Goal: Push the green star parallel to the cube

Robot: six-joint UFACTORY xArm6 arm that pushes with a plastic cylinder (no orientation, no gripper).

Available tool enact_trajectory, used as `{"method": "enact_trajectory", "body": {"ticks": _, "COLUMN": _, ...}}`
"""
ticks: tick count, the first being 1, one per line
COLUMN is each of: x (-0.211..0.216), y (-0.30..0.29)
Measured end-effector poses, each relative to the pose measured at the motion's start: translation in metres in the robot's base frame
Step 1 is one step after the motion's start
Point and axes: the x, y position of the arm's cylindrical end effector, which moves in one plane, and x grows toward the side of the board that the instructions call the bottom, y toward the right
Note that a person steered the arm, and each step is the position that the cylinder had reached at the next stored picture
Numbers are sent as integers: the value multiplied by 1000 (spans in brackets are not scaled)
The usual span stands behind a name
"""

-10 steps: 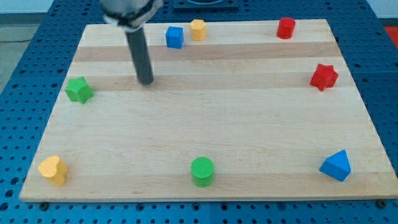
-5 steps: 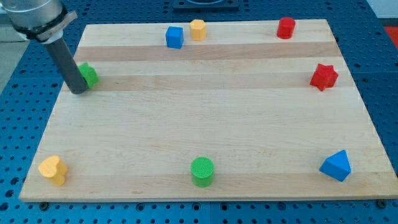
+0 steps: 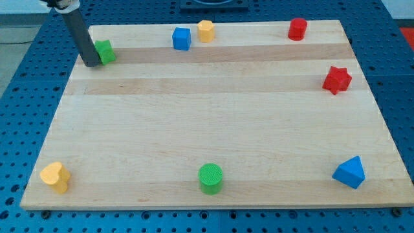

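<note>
The green star (image 3: 105, 51) lies near the board's top left, partly hidden by my rod. My tip (image 3: 91, 64) rests against the star's left side, touching it. The blue cube (image 3: 182, 39) sits near the view's top edge, well to the right of the star and slightly higher in the view. An orange block (image 3: 206, 30) stands just right of the cube.
The wooden board (image 3: 213, 123) carries a red cylinder (image 3: 297, 28) at top right, a red star (image 3: 337, 79) at right, a blue triangular block (image 3: 349, 172) at bottom right, a green cylinder (image 3: 210, 178) at bottom centre and a yellow heart-like block (image 3: 55, 176) at bottom left.
My rod swung from the board's upper middle to the star's left side, then pushed the green star up and slightly right, toward the top edge.
</note>
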Motion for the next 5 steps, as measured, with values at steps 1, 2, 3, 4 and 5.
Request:
{"method": "enact_trajectory", "body": {"ticks": 1, "x": 1, "y": 7}}
{"method": "enact_trajectory", "body": {"ticks": 2, "x": 5, "y": 17}}
{"method": "enact_trajectory", "body": {"ticks": 3, "x": -9, "y": 16}}
{"method": "enact_trajectory", "body": {"ticks": 4, "x": -33, "y": 15}}
{"method": "enact_trajectory", "body": {"ticks": 5, "x": -53, "y": 13}}
